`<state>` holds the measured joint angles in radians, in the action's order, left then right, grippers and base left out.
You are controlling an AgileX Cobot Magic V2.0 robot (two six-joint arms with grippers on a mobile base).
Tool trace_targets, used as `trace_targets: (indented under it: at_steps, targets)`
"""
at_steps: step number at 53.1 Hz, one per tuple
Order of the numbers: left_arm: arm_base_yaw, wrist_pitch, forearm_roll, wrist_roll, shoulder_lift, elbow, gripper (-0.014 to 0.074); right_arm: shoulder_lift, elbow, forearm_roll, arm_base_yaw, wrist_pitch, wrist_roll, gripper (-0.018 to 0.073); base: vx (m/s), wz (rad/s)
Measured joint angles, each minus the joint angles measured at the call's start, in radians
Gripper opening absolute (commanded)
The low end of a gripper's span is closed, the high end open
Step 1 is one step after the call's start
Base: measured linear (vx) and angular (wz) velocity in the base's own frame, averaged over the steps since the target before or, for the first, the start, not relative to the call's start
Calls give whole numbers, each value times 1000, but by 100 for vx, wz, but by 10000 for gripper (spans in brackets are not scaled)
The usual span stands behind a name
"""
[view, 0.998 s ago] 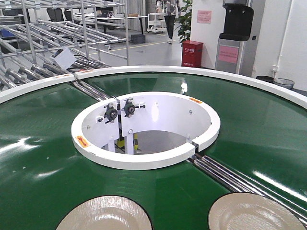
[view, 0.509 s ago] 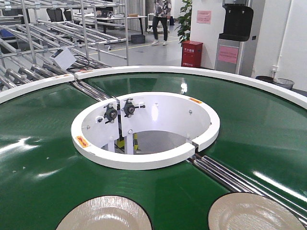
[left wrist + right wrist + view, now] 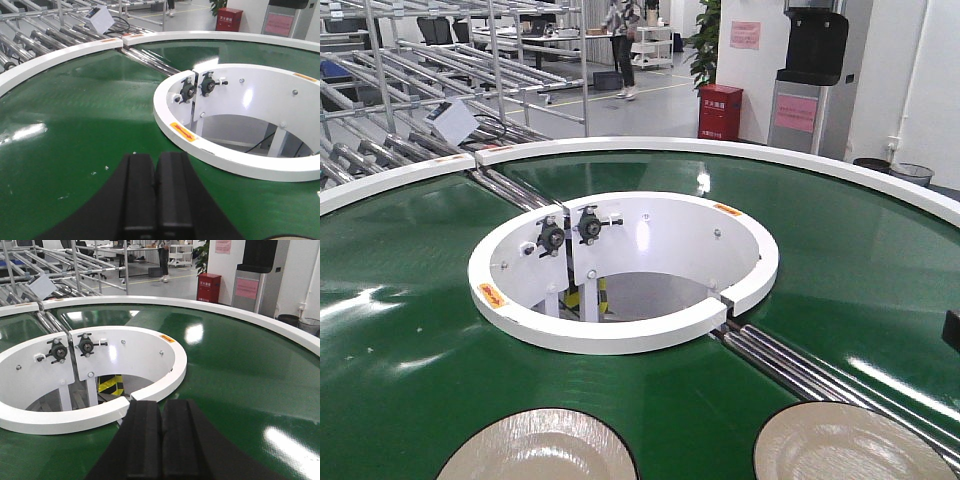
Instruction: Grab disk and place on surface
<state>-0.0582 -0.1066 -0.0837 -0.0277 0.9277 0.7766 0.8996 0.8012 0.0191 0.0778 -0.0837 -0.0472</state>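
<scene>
Vs 1 s ago: dark bit [image 3: 952,343] now at front view's rt edge, prob. an arm coming in. On belt [image 3: 420,300], right disk [image 3: 850,445] sits below-left of it. Closed & empty: left gripper [image 3: 156,159], right gripper [image 3: 161,405]. Grab pending.

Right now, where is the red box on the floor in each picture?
Front view: the red box is near the top, a bit right of middle.
Left wrist view: the red box is at the top edge, right of middle.
Right wrist view: the red box is in the upper part, right of middle.
Shared landmark: the white inner ring lies below the box in every view.
</scene>
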Motion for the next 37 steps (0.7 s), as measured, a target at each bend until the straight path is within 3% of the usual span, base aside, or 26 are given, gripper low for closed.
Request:
trace_targets:
  at_steps: [9,16,21,26,37]
  targets:
    - [0,-3,0,3,0,1,322,1,0,-4,0,0,0,168,0,0]
    - [14,-23,0,3,0,1,531,1,0,-8,0,-1,-5,415,0,0]
    - [37,-30,0,6,0,1,618,1,0,-8,0,-2,-7,601,0,0]
    - [44,-30,0,12,0,1,653,1,0,-8,0,-3,-7,730,0,0]
    - [44,-62,-33,-23,0,4,603,1,0,-8,0,-3,-6,713,0,0]
